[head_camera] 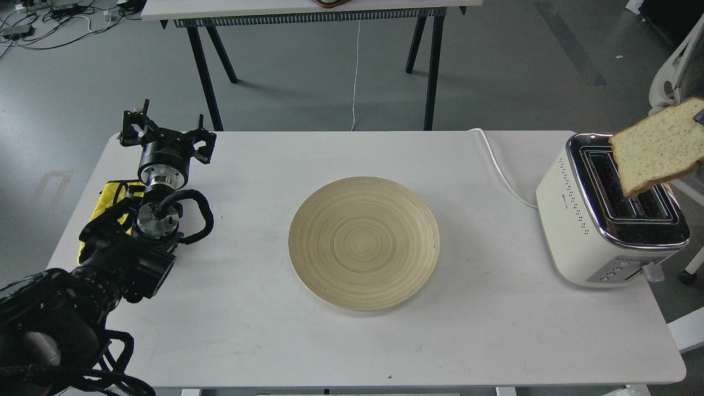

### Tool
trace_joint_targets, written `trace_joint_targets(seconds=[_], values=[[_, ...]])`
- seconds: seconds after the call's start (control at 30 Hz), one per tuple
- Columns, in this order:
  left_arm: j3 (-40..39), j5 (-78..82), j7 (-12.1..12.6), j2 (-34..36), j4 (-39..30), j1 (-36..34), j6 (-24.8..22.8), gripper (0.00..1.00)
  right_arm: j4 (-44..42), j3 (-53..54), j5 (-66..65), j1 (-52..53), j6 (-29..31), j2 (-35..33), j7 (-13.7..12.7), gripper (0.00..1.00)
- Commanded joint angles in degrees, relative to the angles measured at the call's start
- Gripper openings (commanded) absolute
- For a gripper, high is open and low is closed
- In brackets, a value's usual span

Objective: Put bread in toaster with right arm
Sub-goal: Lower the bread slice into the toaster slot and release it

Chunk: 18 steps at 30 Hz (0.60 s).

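Note:
The bread, a pale speckled slice with a brown crust, hangs tilted in the air at the right edge of the head view. Its lower corner is just over the slots of the cream-white toaster. Only a dark finger tip of my right gripper shows at the frame edge, pinching the slice's upper right part; the rest of the right arm is out of view. My left gripper is open and empty at the table's far left, away from the toaster.
A round wooden plate lies empty at the table's middle. A yellow cloth lies under my left arm. The toaster's white cord runs back over the table. A white chair stands behind the toaster.

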Motion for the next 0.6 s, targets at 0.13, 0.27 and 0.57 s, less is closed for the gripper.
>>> trace_joint_targets(seconds=[0.13,0.27,0.57], values=[[0.0,0.0,0.0,0.0,0.0,0.0,0.0,1.0,-3.0,-2.9,-0.2,0.3,0.0,2.9,-0.1,0.0],[0.0,0.0,0.0,0.0,0.0,0.0,0.0,1.0,-4.8,-3.3,-0.2,0.1,0.0,5.1,-0.1,0.0],[0.0,0.0,0.0,0.0,0.0,0.0,0.0,1.0,-5.8,-3.5,-0.5,0.1,0.0,7.8,-0.8,0.01]])
